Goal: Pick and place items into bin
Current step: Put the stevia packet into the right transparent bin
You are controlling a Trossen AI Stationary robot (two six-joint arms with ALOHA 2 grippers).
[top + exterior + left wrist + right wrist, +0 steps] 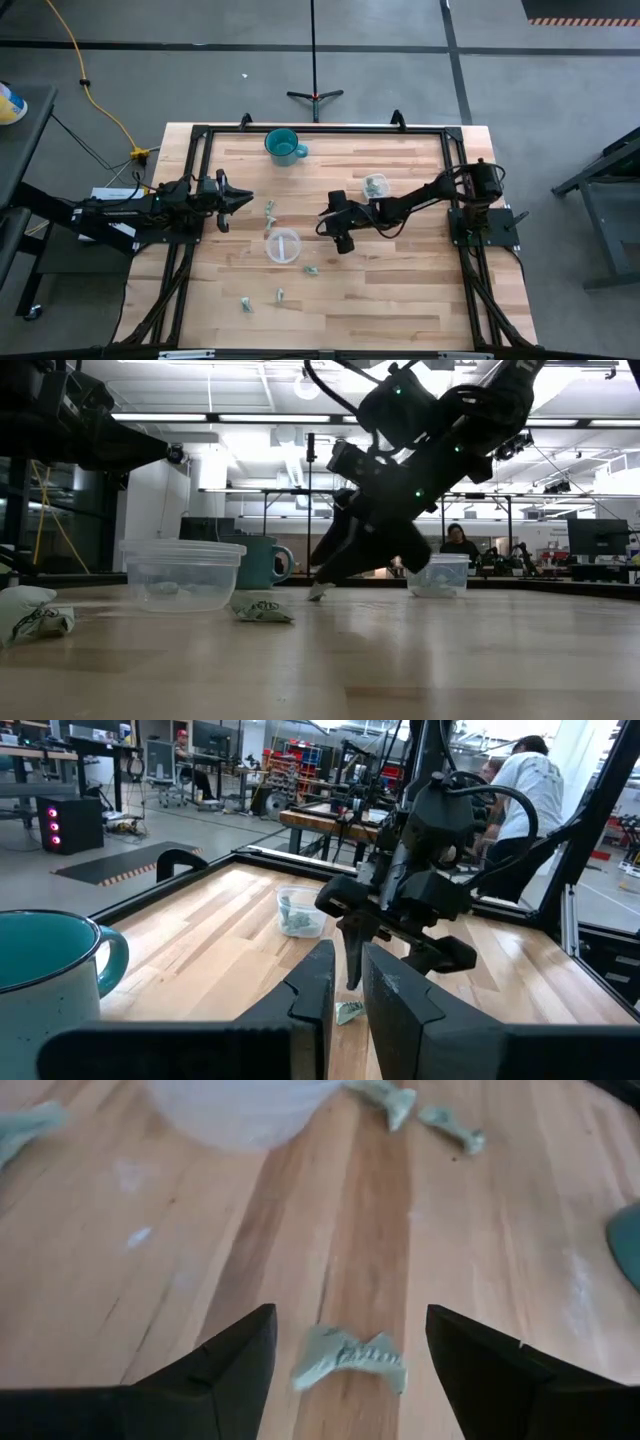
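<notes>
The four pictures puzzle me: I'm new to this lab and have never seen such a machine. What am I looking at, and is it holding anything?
It is a robot with two dark arms working at a wooden table. One picture looks straight down on it, one looks level across the tabletop, and two come from cameras on the arms' wrists.

Scattered on the table are small pale green pieces, two clear plastic bins and a teal mug.

The right gripper is low over the table with its fingers open on either side of one piece, not yet gripping it. The left gripper waits near the table's left side, fingers nearly closed, with nothing visibly between them.
</notes>
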